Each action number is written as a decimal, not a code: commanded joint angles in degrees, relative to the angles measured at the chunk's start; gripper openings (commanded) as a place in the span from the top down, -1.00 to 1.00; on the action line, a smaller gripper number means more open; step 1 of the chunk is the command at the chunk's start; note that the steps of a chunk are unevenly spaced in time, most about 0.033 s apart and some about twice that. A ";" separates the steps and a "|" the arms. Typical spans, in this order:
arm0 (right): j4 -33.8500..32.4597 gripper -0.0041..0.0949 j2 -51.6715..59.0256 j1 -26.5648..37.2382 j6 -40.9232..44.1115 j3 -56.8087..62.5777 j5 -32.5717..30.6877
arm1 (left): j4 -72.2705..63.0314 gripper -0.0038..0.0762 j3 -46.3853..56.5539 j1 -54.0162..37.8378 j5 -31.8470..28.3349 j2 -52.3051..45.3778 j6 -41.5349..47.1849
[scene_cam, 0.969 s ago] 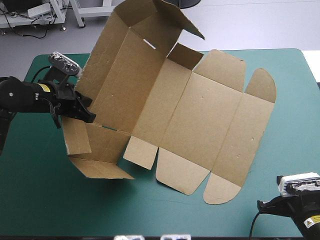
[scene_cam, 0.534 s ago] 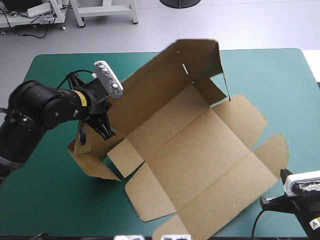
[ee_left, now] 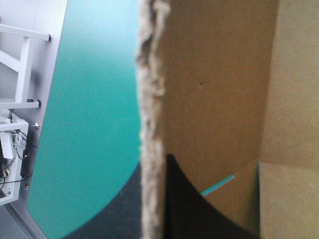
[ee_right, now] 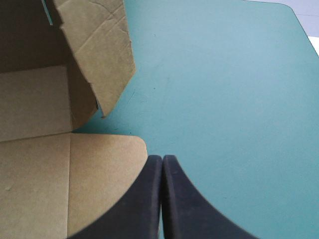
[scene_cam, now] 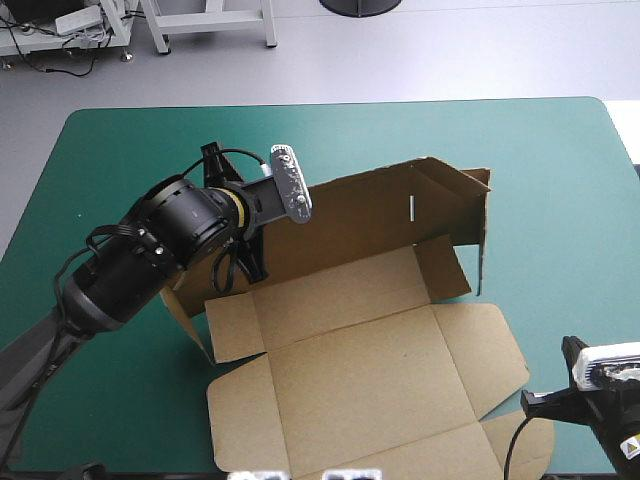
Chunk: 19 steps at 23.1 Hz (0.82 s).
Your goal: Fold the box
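Lowering the box (scene_cam: 380, 350), pinching its far wall (scene_cam: 385, 215) with the left claw (ee_left: 153, 167) to raise it, parking the right claw (ee_right: 162, 158) closed, empty.

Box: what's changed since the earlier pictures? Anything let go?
The left gripper, jaws shut on the box, swung it from the table's left side toward the middle; its long wall now stands on the far side, the other panels flat toward the near edge. Nothing let go. The right gripper stayed shut and empty at the near right corner.

Brown box (scene_cam: 370, 370), teal-green cover (scene_cam: 540, 160), black right tool (ee_right: 162, 158).
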<state>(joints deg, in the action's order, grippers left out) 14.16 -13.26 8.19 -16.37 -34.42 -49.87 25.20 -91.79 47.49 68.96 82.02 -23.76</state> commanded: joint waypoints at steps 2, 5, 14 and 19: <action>0.12 0.96 -1.44 -0.02 2.10 -1.85 5.81 | 3.24 0.92 -1.48 0.41 -11.33 -0.24 4.66; -0.69 0.97 -3.99 -0.02 3.73 -1.85 5.82 | 3.24 0.92 -1.37 0.41 -12.14 0.81 4.91; -0.69 0.97 -20.91 -0.02 2.47 -15.21 10.76 | 11.26 0.92 7.26 5.66 -18.73 3.76 10.75; -0.95 0.97 -28.24 -0.02 2.32 -21.85 10.76 | 18.80 0.92 10.72 6.99 -21.26 4.33 17.51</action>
<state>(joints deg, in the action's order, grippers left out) 13.02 -37.71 8.19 -13.42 -51.33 -43.34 39.58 -81.18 53.73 51.42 88.18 -11.58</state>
